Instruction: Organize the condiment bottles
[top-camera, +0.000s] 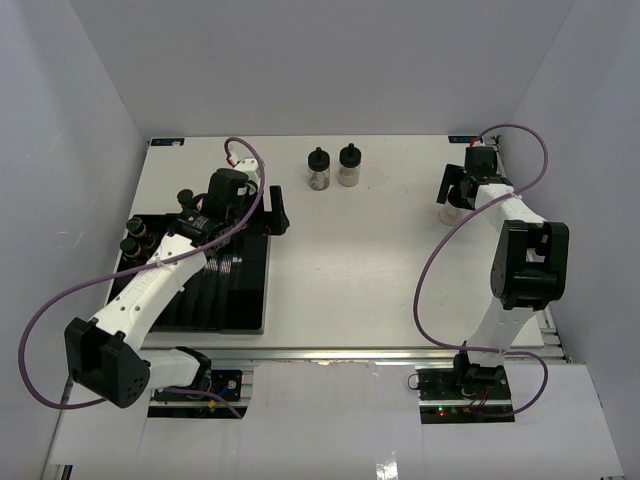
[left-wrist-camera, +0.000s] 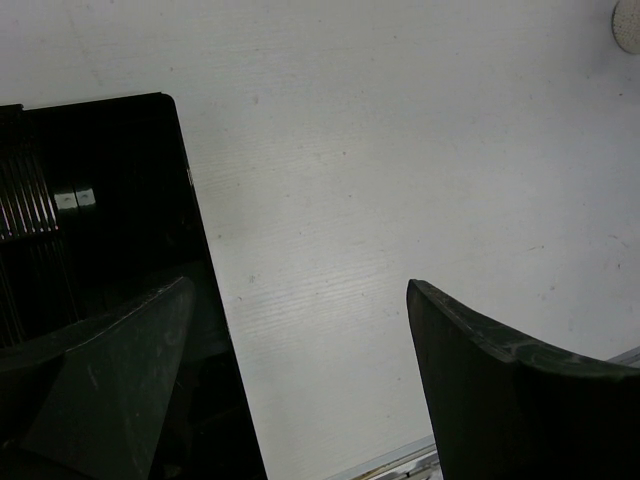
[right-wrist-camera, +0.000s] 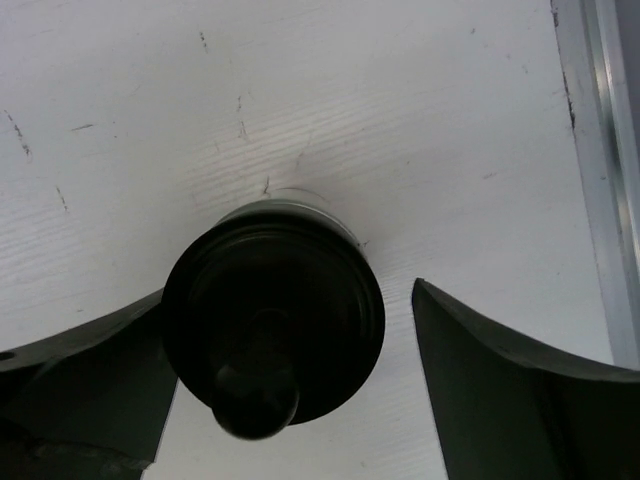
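Observation:
A squat condiment bottle (right-wrist-camera: 273, 320) with a black cap stands on the table at the far right (top-camera: 450, 212). My right gripper (right-wrist-camera: 290, 290) is open around it. The left finger lies against the cap, and a gap shows between the cap and the right finger (right-wrist-camera: 500, 380). Two more squat bottles with pale powder (top-camera: 319, 170) (top-camera: 349, 166) stand at the back middle. Slim black-capped bottles (top-camera: 135, 235) sit in the left side of the black slotted tray (top-camera: 235, 290). My left gripper (top-camera: 277, 210) hangs open and empty over the tray's right edge (left-wrist-camera: 185, 180).
The white table's back edge runs just behind the two middle bottles. The metal side rail (right-wrist-camera: 600, 150) lies close to the right of the right gripper. A pale round object (left-wrist-camera: 628, 25) shows at the corner of the left wrist view.

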